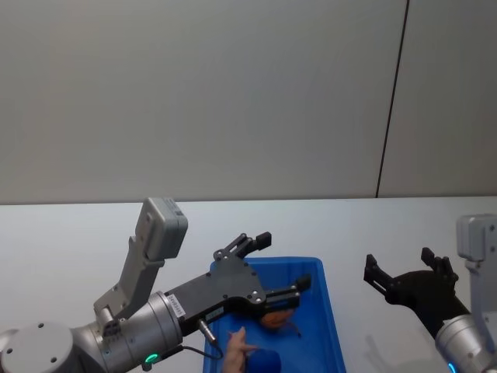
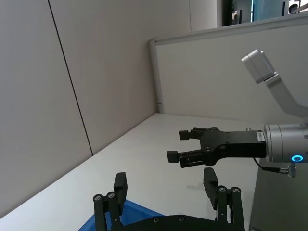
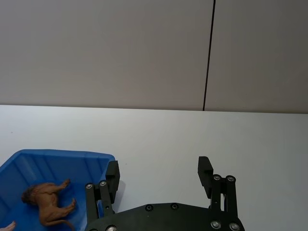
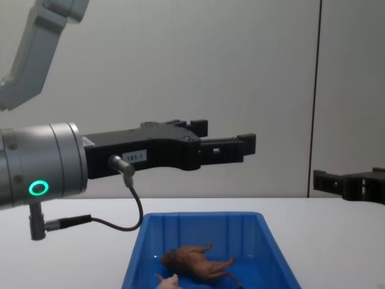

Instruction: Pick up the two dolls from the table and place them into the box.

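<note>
Head view: left gripper (image 1: 283, 264) hangs above the blue box (image 1: 330, 326), fingers apart and empty. Right gripper (image 1: 408, 272) hovers over the bare white table (image 1: 78, 241) beside the box on the right, fingers also apart, nothing held.

Brown lion doll (image 4: 198, 262) lies inside the box, on its floor. A pale pink piece (image 1: 239, 342) shows in the box near the front, by a dark blue round thing (image 1: 264, 361); likely the pig doll, though too little shows to be sure.

Judgement: placing step looks finished or nearly so. Lion is in; if the pink piece is the pig, both are in. The next move calls for lifting both arms clear without touching the box rim.

Obstacles: left arm's black cable (image 4: 129, 205) droops near the box's left wall and could snag. Grey wall panels stand behind the table.
</note>
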Motion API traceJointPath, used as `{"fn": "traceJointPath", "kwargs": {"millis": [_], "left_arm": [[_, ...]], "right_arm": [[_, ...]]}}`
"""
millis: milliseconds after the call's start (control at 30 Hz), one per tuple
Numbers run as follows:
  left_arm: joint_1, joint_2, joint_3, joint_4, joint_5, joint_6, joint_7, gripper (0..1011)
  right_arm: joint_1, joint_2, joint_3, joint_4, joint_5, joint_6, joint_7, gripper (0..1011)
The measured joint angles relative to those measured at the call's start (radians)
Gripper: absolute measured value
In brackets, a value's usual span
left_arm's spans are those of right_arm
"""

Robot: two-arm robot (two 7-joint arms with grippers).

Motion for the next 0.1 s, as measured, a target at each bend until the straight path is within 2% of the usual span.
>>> {"fn": "traceJointPath", "kwargs": {"millis": [100], "left_arm": [[-0.002,-0.003,0.002,0.000,-0.003,-0.002,-0.007,1000]], "right_arm": [[0.000,0.000,0.000,0.000,0.000,0.000,0.000,1001]]}}
